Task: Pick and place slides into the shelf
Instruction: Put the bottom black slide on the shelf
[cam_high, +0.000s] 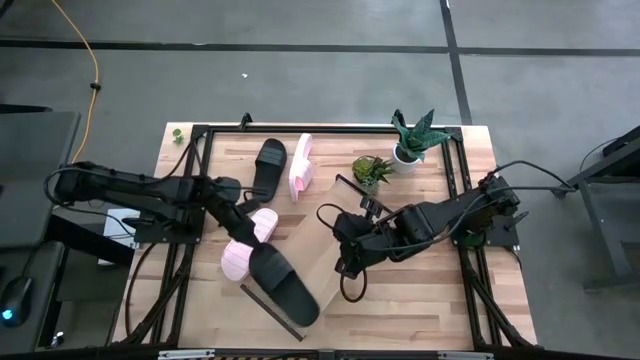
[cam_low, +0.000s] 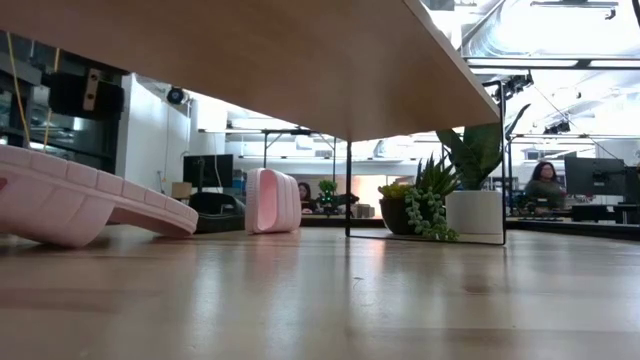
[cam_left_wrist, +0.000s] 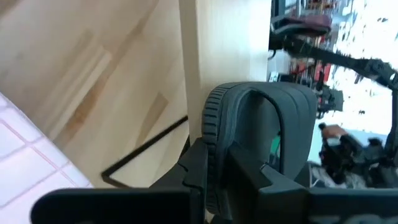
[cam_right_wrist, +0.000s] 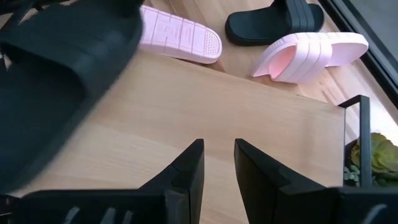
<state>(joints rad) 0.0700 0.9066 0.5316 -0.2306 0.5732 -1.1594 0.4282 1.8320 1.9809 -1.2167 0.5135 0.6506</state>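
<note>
One black slide (cam_high: 283, 284), light and flexible foam, is clamped at one end of its sole by the left claw (cam_high: 243, 238); right claw (cam_high: 345, 262) stands slightly apart, empty.

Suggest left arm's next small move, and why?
Probably a short move straight down. The left gripper looks shut on one end of the sole of the black slide, which is held up over the shelf end with a pink slide close beside it. Lowering it should set it down on the shelf. The right gripper hovers over the shelf.
</note>
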